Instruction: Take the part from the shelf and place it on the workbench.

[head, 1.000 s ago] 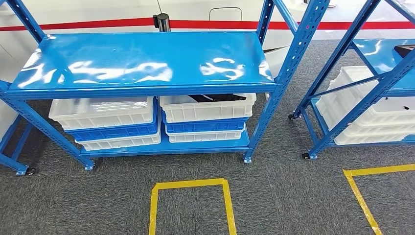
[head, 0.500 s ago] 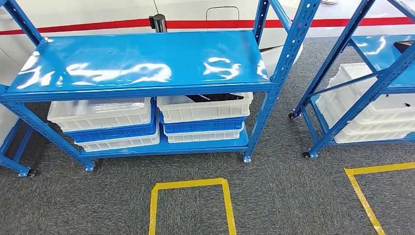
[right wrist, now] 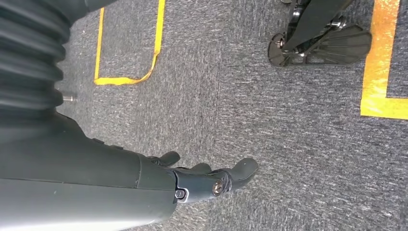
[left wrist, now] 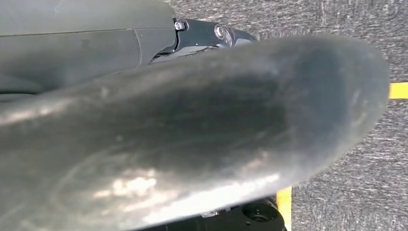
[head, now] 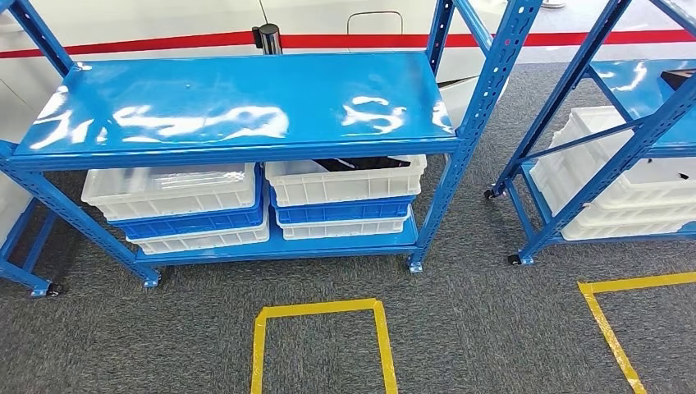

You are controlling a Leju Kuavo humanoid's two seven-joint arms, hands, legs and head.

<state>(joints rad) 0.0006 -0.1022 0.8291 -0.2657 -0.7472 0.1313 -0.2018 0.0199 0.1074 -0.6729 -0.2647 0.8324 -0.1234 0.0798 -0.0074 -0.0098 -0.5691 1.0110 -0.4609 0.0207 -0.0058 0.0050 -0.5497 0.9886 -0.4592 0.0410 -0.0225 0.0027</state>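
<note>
A blue shelf rack (head: 238, 107) stands ahead with a bare, glossy top board. On its lower level sit stacked white and blue bins. A dark part (head: 361, 163) lies in the top white bin (head: 345, 185) on the right, half hidden under the top board. My right hand (right wrist: 207, 178) hangs over the grey carpet with its fingers stretched out and nothing in them. My left hand (left wrist: 192, 134) also hangs low. Its thick thumb, blurred and close to the camera, reaches out straight, and I see nothing held.
A second blue rack (head: 607, 164) with white bins stands to the right, with a dark object (head: 679, 79) on its upper board. Yellow tape squares (head: 320, 310) mark the carpet in front of the racks. A post with a red belt (head: 267, 37) stands behind the rack.
The whole picture has shifted slightly, so the camera moved a little. The rack, bins and part stay as they were.
</note>
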